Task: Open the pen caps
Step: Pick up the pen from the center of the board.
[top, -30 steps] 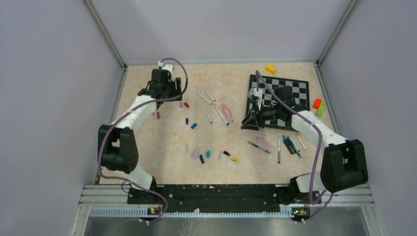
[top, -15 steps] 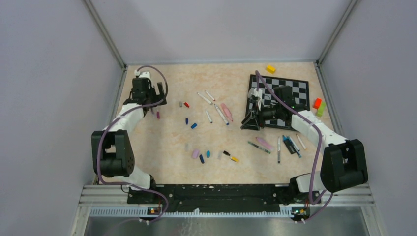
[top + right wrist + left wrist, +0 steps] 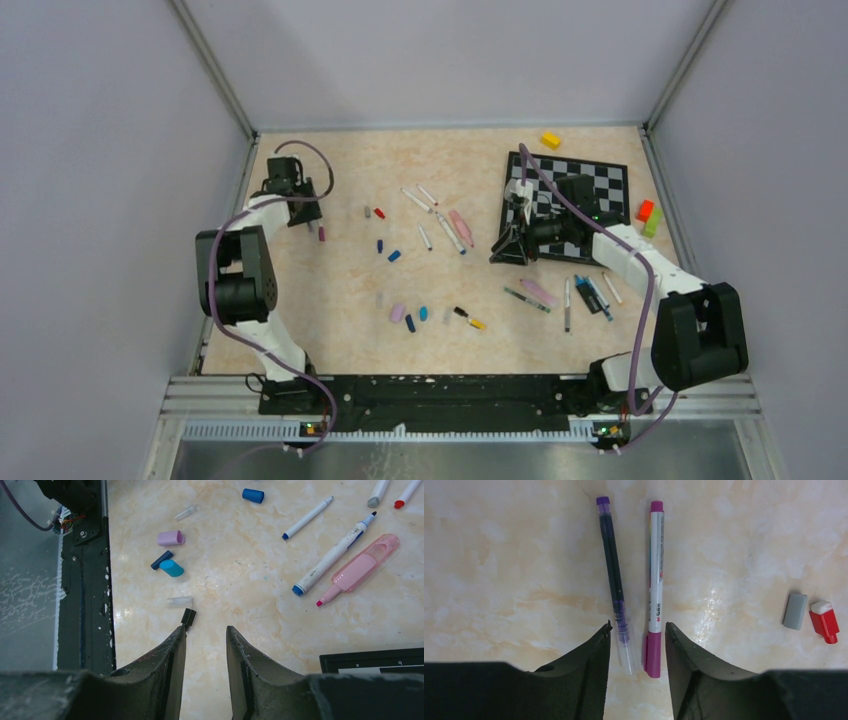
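Pink-purple is the colour of the pink-purple cap [image 3: 652, 655] in the middle of the left wrist picture. It sits on the low end of a white pen [image 3: 655, 570]. Just left of that pen lies a thin dark purple pen [image 3: 613, 565] with a see-through end. The low ends of both pens lie between the two fingers of the left gripper [image 3: 636, 652]. Its jaws are apart and I cannot see them squeezing either pen. At the right edge of that picture a grey cap [image 3: 795, 611] and a red cap [image 3: 824, 622] lie loose, just beside each other.

In the top picture the left gripper is at the upper left of the table [image 3: 330, 290]. The right gripper [image 3: 508, 247] is a little right of the middle, at the left edge of the chessboard [image 3: 612, 185].

In the right wrist picture its jaws are a little apart with nothing between them. A tiny black cap [image 3: 188, 616] lies just by the tip of the finger on the left of the picture. More caps lie loose above it:
- a clear cap [image 3: 179, 601]
- a light blue cap [image 3: 171, 568] right against a navy cap [image 3: 161, 560]
- a lilac cap [image 3: 170, 538]
- a blue cap [image 3: 253, 495] at the top of the picture

At the right of that picture a pink highlighter [image 3: 357, 570] and a blue-tipped pen [image 3: 332, 555] lie side by side.
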Available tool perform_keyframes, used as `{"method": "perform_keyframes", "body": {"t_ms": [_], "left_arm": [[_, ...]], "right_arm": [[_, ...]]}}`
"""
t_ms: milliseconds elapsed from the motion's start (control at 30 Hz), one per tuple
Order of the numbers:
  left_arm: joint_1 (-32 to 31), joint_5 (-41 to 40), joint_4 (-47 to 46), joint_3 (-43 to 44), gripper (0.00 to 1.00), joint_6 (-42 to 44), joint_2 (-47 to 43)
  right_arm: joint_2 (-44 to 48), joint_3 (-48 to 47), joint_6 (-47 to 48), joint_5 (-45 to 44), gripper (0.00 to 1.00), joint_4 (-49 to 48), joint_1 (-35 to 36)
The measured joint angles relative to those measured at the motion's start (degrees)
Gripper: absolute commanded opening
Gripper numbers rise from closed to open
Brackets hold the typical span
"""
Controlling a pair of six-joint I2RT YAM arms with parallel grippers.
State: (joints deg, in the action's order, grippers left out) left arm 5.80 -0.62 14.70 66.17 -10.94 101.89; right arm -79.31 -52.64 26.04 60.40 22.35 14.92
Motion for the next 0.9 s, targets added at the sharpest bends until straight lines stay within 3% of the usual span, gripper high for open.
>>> {"method": "perform_keyframes", "body": {"t_ms": [167,567,900], "left_arm": [[0.3,-0.9,0.5,2.0,0.34,-0.1,1.5],[1.0,-2.0,2.7,4.8,0.28,-0.3,6.3],[1.0,-5.1,7.9,12.8,0.23,-2.1,12.4]], "right_arm": [[-0.2,0.0,0.4,-0.1,0.34,0.0,0.0],[-1.1,0.0,1.2,-0.3,0.34,0.5,0.0],[-1.1,0.0,1.4,-0.4,0.34,1.1,0.0]]}}
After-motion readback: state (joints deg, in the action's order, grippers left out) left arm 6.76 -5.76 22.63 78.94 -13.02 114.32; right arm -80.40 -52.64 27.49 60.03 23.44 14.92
